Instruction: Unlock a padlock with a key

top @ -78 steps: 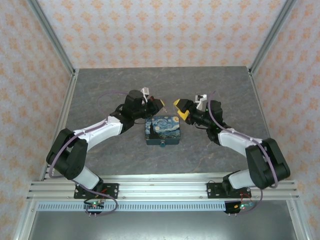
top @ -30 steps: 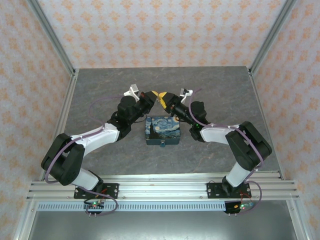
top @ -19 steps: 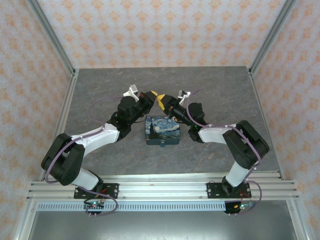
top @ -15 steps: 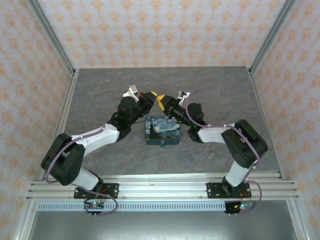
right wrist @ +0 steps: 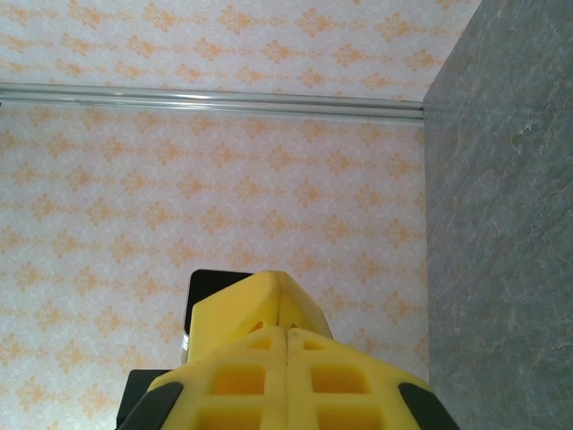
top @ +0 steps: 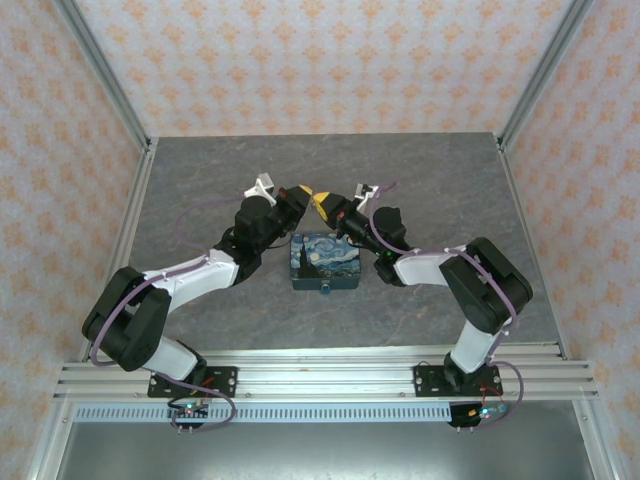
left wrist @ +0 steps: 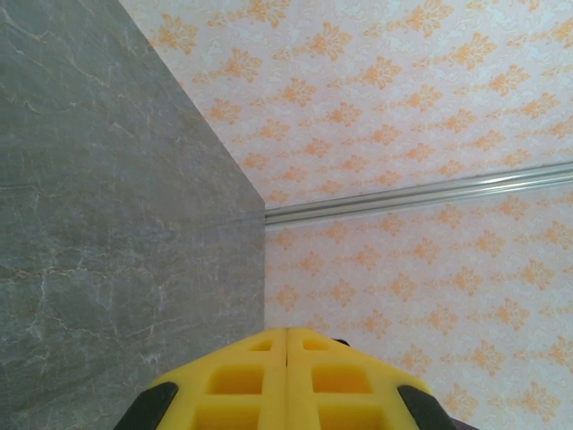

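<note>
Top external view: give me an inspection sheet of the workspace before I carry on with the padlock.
Surface: grey stone-patterned table, flat.
Job's things: padlock is at the near edge of the painted box near the table's middle; key is too small to tell whether it is seated.
Clutter: nothing seen.
Grippers: left gripper and right gripper are both shut, tips close together beyond the box's far edge.
Cables: purple cables run along both arms; no snag seen.
Surroundings: orange-patterned walls, metal frame posts.
</note>
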`<act>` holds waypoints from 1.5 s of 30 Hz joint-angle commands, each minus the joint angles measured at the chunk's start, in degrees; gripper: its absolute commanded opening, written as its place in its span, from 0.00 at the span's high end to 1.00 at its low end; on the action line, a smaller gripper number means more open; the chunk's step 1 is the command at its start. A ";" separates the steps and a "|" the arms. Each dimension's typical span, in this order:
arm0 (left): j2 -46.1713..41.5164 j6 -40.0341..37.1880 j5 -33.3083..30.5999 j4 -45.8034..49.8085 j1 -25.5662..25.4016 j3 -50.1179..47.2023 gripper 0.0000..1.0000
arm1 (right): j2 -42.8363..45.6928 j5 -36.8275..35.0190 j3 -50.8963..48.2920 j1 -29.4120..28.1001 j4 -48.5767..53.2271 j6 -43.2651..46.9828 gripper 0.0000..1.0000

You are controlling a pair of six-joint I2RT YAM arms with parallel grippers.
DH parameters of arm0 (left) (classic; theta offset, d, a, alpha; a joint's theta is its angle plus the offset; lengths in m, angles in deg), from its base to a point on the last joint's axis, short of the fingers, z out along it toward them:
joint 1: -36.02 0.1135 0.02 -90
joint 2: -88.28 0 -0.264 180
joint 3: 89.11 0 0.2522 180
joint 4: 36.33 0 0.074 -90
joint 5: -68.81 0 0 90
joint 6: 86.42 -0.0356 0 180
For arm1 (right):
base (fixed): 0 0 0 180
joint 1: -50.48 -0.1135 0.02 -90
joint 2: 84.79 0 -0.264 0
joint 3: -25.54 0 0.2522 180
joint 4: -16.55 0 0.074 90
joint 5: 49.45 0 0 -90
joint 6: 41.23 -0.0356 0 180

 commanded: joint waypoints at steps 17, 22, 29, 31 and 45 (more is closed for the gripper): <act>-1.69 0.06 -2.02 -2.27 -0.86 -1.24 1.00 | -2.09 1.54 4.39 -0.53 -2.92 -1.04 0.76; -1.69 0.09 -2.37 -2.28 -0.87 -1.26 1.00 | -2.15 1.69 3.47 -0.64 -2.59 -0.76 0.80; -2.07 0.01 -3.38 -2.01 -0.94 -1.36 1.00 | -1.64 1.94 1.50 -0.68 -2.93 -0.87 0.78; -2.19 -0.05 -3.65 -1.98 -0.87 -1.46 1.00 | -1.37 2.28 1.14 -0.68 -2.92 -0.93 0.76; -2.73 -0.01 -4.48 -1.90 -1.05 -2.00 1.00 | -1.33 1.59 0.95 -1.23 -3.00 -0.89 0.89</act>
